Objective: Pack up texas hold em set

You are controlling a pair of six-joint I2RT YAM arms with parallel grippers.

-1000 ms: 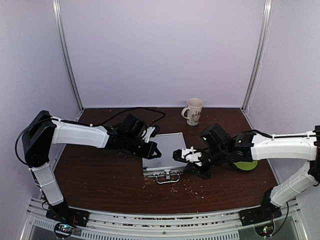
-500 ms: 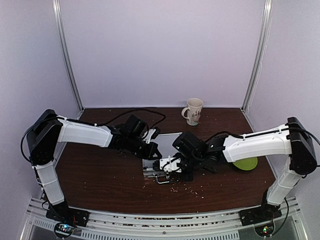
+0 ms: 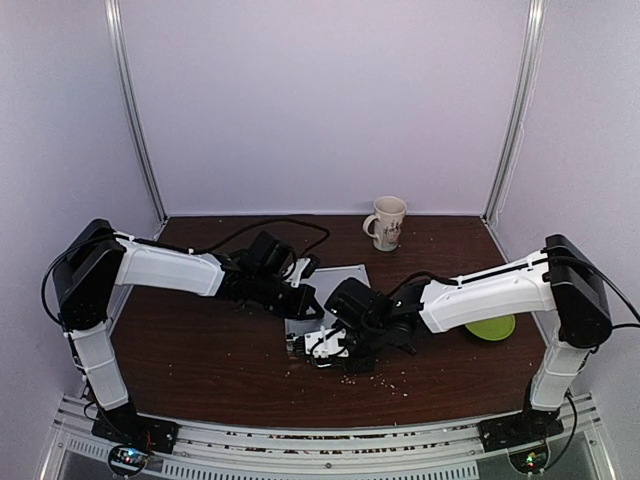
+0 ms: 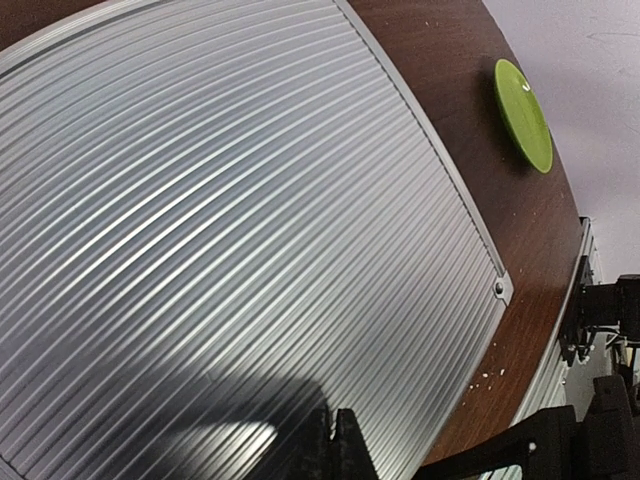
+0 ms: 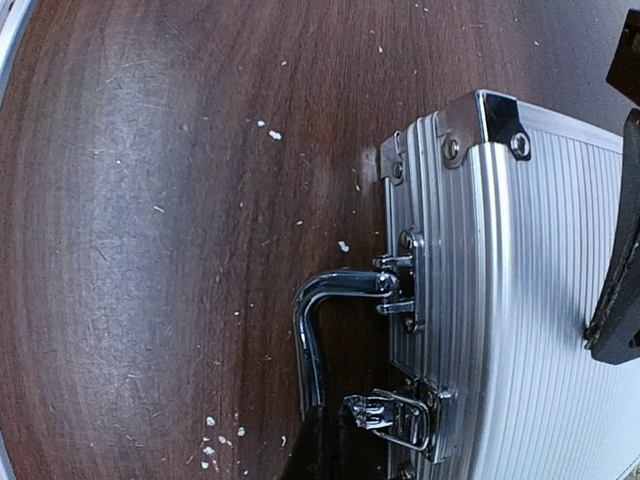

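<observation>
- The case [image 3: 338,280] lay shut and flat on the desk [image 3: 200,360], with its handle [image 5: 308,330] on the front face.
- The left tool [image 3: 305,300] was clenched, grasping nothing, over the left part of the case lid.
- The right tool [image 3: 320,345] was clenched, grasping nothing, at the case front between the handle and a latch [image 5: 395,415].
- The mug [image 3: 386,222] stood behind the case.
- The plate [image 3: 495,327] lay to the right of the case.

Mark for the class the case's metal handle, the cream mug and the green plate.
metal handle [image 5: 303,340], right wrist view, on its long bar.
cream mug [image 3: 387,222], top external view, on its side wall.
green plate [image 4: 523,113], left wrist view, on its bare middle.
</observation>
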